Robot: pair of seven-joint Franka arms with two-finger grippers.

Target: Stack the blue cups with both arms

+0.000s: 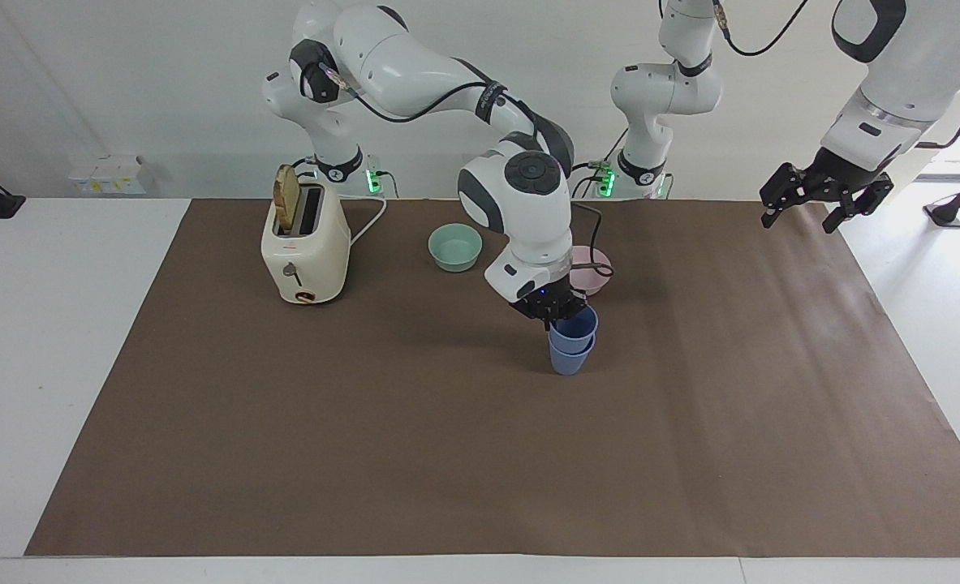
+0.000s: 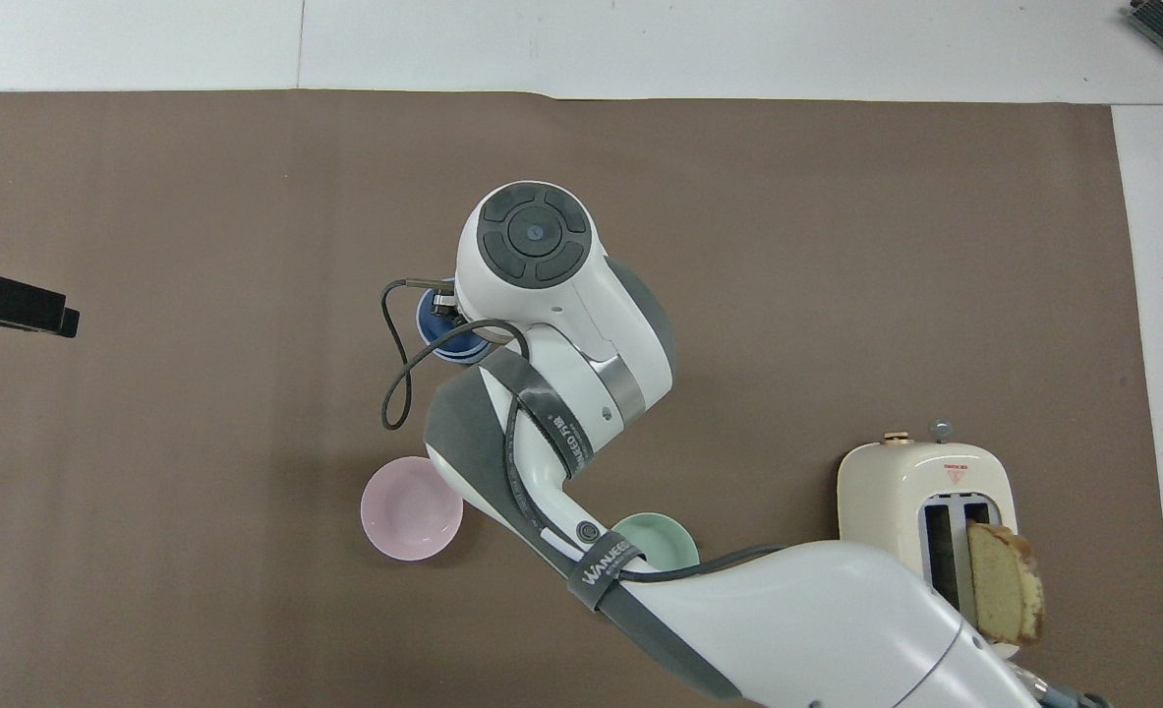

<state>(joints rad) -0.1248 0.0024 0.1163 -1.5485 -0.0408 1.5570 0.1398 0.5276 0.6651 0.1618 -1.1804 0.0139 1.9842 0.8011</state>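
Observation:
Two blue cups stand nested in the middle of the brown mat: the upper cup [image 1: 575, 326] sits inside the lower cup [image 1: 568, 362], with only a band of the upper one showing. My right gripper [image 1: 553, 312] is at the upper cup's rim on the side toward the toaster, its fingers closed on that rim. In the overhead view the right arm's wrist covers most of the cups [image 2: 438, 331] and hides the right gripper. My left gripper [image 1: 824, 199] hangs open and waiting in the air over the mat's edge at the left arm's end [image 2: 13, 305].
A pink bowl [image 1: 596, 272] sits just nearer to the robots than the cups, and a green bowl [image 1: 455, 246] lies toward the right arm's end. A cream toaster [image 1: 305, 245] with a bread slice stands beside the right arm's base.

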